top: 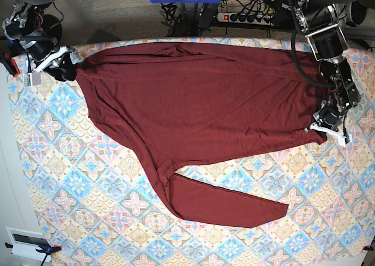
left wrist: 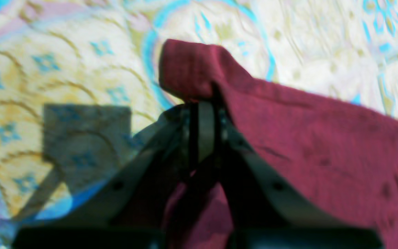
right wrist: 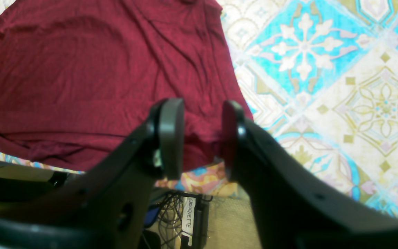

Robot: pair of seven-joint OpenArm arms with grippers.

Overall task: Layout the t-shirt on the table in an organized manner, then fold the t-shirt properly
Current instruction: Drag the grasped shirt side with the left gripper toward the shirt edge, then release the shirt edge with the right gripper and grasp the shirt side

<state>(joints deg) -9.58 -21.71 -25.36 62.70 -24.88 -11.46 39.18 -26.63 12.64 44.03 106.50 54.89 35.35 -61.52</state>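
Note:
The dark maroon t-shirt (top: 205,102) lies spread across the far half of the table (top: 88,207), one long sleeve (top: 228,204) trailing toward the near side. My left gripper (top: 328,124) is at the shirt's right corner. In the left wrist view that gripper (left wrist: 204,107) is shut on a fold of the t-shirt (left wrist: 323,138), which drapes over its fingers above the table (left wrist: 81,69). My right gripper (top: 58,67) sits at the shirt's far left corner. Seen from the right wrist, the gripper (right wrist: 201,107) stands open, with the t-shirt (right wrist: 81,69) corner lying between its fingers.
The table (right wrist: 323,86) ends just behind the right gripper, with cables (right wrist: 171,211) on the floor below. A power strip (top: 246,15) and wires lie beyond the far edge. A white box (top: 26,242) sits off the near left corner.

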